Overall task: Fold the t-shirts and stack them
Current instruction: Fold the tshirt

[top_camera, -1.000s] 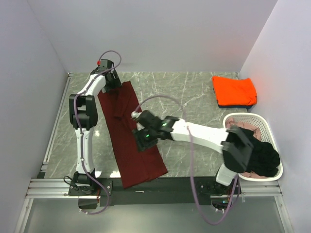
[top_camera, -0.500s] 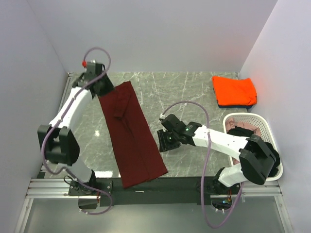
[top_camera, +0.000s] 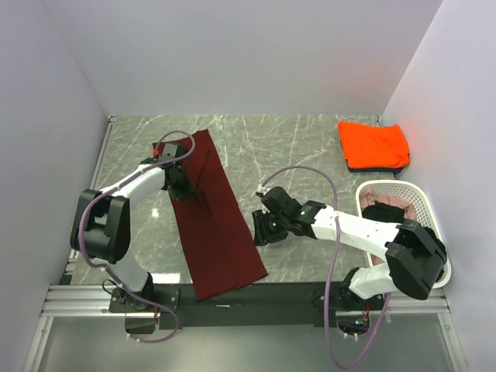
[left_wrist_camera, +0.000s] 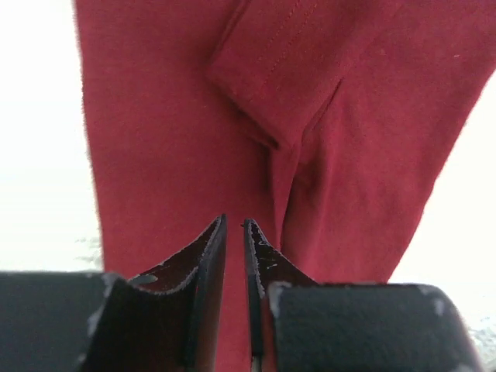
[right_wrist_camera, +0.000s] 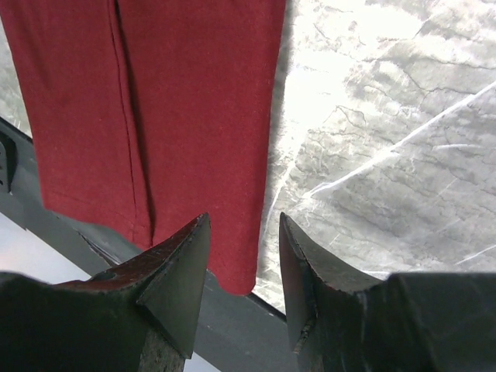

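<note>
A dark maroon t-shirt [top_camera: 221, 232], folded into a long strip, lies slanted from the far left of the table to its near edge. My left gripper [top_camera: 184, 188] is down on its upper left part. In the left wrist view the left gripper [left_wrist_camera: 234, 223] has its jaws drawn to a thin slit with maroon cloth [left_wrist_camera: 155, 116] in it, just short of a folded sleeve [left_wrist_camera: 279, 70]. My right gripper [top_camera: 258, 232] stands open, and in the right wrist view [right_wrist_camera: 244, 225] it straddles the shirt's [right_wrist_camera: 194, 93] right edge near the lower corner. A folded orange t-shirt [top_camera: 373, 143] lies on a dark blue one [top_camera: 360, 167] at the far right.
A white perforated basket [top_camera: 391, 184] stands at the right, with black cloth [top_camera: 422, 252] and some pale pink cloth inside. Beside the maroon shirt lies bare marble table [right_wrist_camera: 387, 116]. The dark front rail [right_wrist_camera: 232, 325] runs just past the shirt's lower corner. Walls close in on three sides.
My left arm swung from the far left corner down onto the shirt's upper part, and its jaws closed. My right gripper drew back off the shirt to its right edge.
</note>
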You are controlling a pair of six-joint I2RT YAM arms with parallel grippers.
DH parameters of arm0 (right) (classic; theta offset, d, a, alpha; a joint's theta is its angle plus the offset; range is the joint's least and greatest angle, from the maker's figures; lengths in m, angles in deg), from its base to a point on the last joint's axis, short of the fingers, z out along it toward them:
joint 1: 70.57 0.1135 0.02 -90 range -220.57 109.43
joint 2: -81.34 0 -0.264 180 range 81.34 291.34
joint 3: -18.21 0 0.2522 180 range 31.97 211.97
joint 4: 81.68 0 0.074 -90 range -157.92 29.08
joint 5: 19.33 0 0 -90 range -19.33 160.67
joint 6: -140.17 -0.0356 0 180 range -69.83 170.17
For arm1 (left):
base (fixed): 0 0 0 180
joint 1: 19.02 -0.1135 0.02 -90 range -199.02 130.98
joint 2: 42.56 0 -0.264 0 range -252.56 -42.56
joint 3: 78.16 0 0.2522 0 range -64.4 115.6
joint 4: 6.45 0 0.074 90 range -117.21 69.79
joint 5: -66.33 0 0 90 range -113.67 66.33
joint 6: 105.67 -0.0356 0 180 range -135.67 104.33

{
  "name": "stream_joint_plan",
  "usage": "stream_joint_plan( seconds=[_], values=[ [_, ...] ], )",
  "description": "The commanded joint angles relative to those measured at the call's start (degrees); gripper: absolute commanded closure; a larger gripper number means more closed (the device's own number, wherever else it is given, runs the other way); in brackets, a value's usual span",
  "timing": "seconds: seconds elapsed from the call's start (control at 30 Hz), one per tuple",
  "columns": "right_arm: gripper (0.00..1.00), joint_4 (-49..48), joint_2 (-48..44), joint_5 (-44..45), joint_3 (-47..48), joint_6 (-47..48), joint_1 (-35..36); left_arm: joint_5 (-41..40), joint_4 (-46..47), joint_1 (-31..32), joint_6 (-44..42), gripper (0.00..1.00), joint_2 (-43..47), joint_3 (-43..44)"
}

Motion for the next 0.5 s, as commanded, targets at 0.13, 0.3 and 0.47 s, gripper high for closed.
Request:
stream_joint_plan(
  seconds=[0.13,0.3,0.47],
  values=[
    [0.52,-1.7,-3.5,0.9,-1.8,-0.1,-0.3,-2.9,0.9,2.4,2.0,0.80,-4.9,5.8],
    [0.52,-1.7,-4.4,1.1,-2.5,0.4,-0.3,-8.6,-2.5,3.9,-0.8,0.72,-4.0,10.0],
    [0.52,-1.6,-3.9,1.1,-2.2,0.7,-0.4,-17.1,-4.2,7.5,-8.6,0.66,-5.1,13.7]
  ],
)
